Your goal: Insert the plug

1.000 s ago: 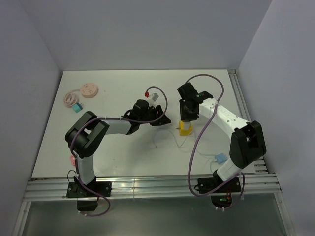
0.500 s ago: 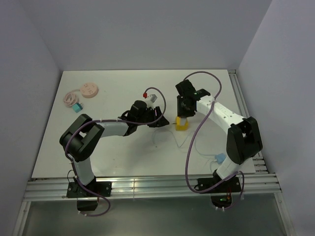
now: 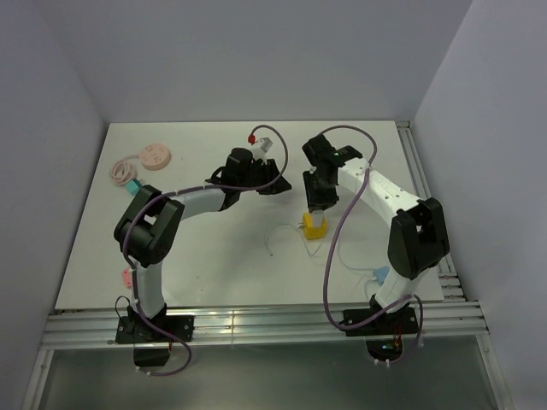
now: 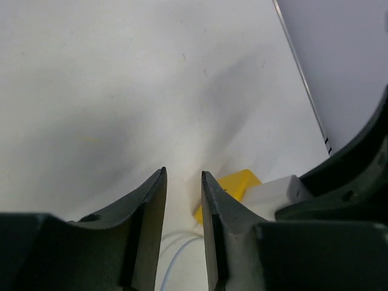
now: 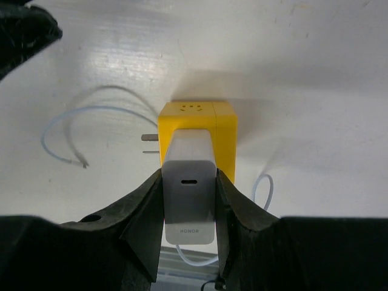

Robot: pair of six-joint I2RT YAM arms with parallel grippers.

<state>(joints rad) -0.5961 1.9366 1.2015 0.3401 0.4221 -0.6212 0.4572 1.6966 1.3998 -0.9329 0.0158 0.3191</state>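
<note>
Mid-surface, the right jaws are clamped on the flat sides of the white charger (image 5: 189,188), its nose against the yellow adapter cube (image 5: 197,130). Whether it is fully seated cannot be told. Both look like light, rigid, smooth plastic, so your grip on the broad faces suits. Expect the cube to slide or tip if pushed off-axis. Its bare prongs (image 5: 150,144) jut sideways, near a loose white cable (image 5: 73,118). The left jaws, a narrow gap apart and holding nothing, hover just beside the cube. Bare surface (image 5: 315,73) lies all round; the right-hand rail (image 3: 413,154) is well apart.
</note>
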